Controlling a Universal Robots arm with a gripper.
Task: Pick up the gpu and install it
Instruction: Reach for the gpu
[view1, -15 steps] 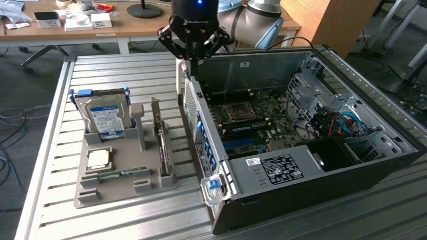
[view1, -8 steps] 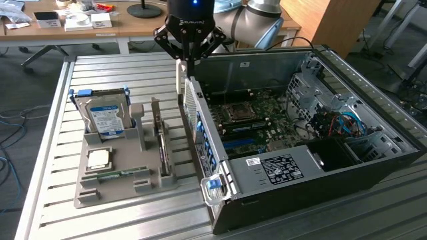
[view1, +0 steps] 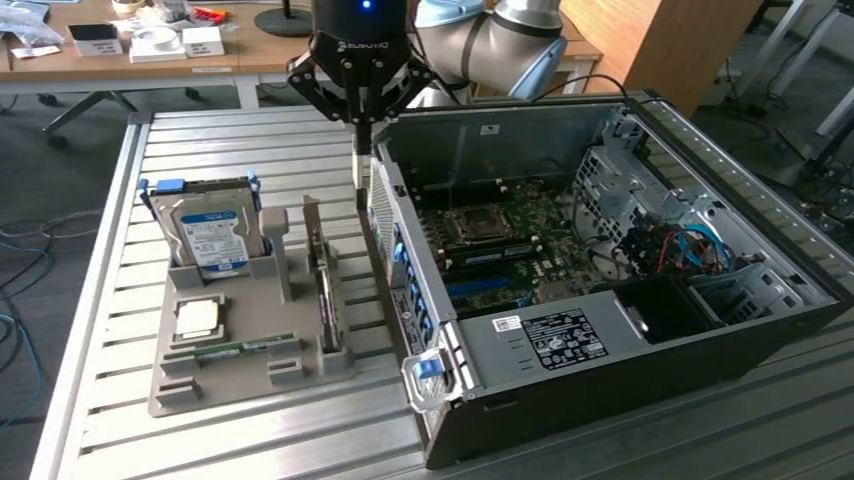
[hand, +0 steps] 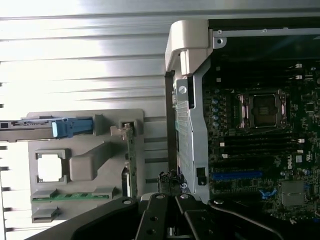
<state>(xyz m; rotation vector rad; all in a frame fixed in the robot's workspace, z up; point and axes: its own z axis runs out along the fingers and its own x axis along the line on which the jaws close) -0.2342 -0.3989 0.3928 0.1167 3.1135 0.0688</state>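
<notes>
The gpu (view1: 320, 285) is a thin card standing on edge in a slot of the grey parts holder (view1: 171, 395), at the holder's side nearest the computer case. In the wrist view the gpu (hand: 129, 160) shows edge-on in the same holder (hand: 90, 162). My gripper (view1: 360, 180) hangs fingers-down above the narrow gap between the holder and the case's rear wall, higher than the card and apart from it. It is shut with nothing in it. My gripper (hand: 170, 182) has its tips pressed together over that gap.
The open computer case (view1: 614, 345) lies on its side with the motherboard (view1: 514, 235) and a blue slot (hand: 237, 175) exposed. The holder also carries a hard drive (view1: 211, 240), a CPU (view1: 198, 318) and a RAM stick (view1: 247, 348). All rest on a slatted metal table (view1: 227, 145).
</notes>
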